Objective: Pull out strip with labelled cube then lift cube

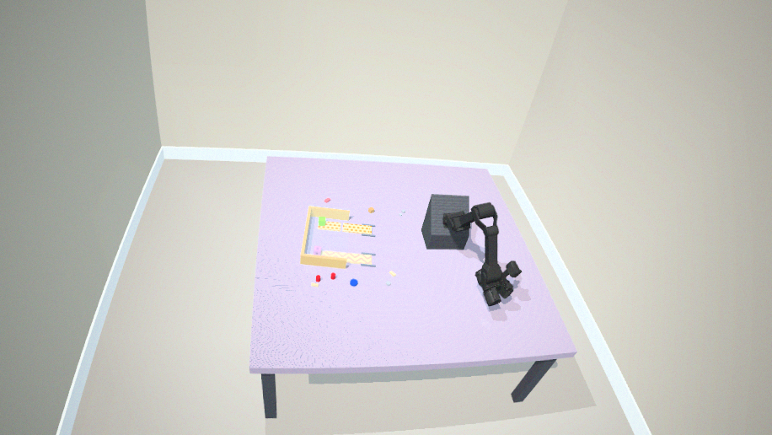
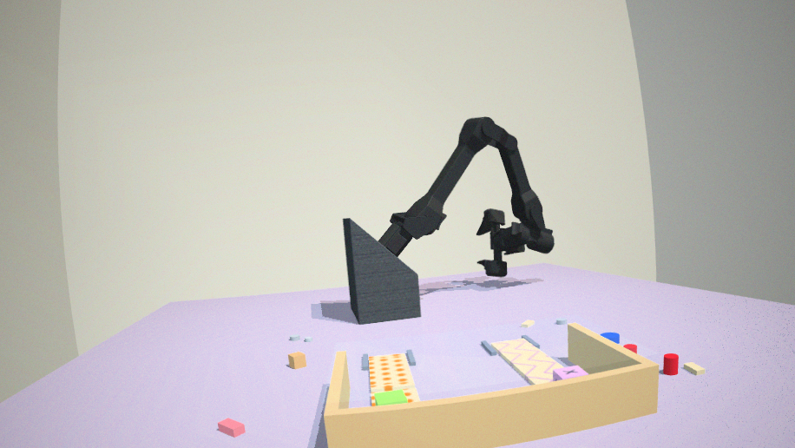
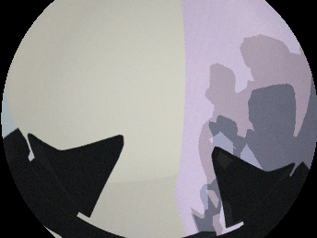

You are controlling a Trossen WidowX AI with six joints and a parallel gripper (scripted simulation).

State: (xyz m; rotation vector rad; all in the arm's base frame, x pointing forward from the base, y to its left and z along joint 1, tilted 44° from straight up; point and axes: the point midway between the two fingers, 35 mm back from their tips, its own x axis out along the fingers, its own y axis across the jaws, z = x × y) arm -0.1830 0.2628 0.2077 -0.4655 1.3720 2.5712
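Observation:
A cream strip with pink zigzags [image 1: 345, 257] [image 2: 524, 354] looks unbroken. A pink-violet cube with a dark mark on top [image 1: 317, 249] [image 2: 568, 372] sits at its far end, inside the wooden enclosure. An orange-dotted strip [image 1: 357, 228] [image 2: 389, 370] shows a gap between two pieces. A green block [image 1: 322, 221] [image 2: 390, 398] sits on its inner piece. My gripper [image 2: 482, 246] [image 3: 169, 143] is open and empty, raised above the table on the side of my base away from the enclosure. No strip or cube shows in the wrist view.
The three-sided wooden wall [image 1: 324, 261] [image 2: 489, 417] is open toward my base [image 1: 448, 216] [image 2: 384, 292]. Short grey rails flank the strips' outer ends. Outside lie a blue disc [image 1: 353, 282], two red cylinders, an orange cube [image 1: 371, 210] [image 2: 297, 360], a pink block [image 1: 327, 200] [image 2: 231, 427] and small bits.

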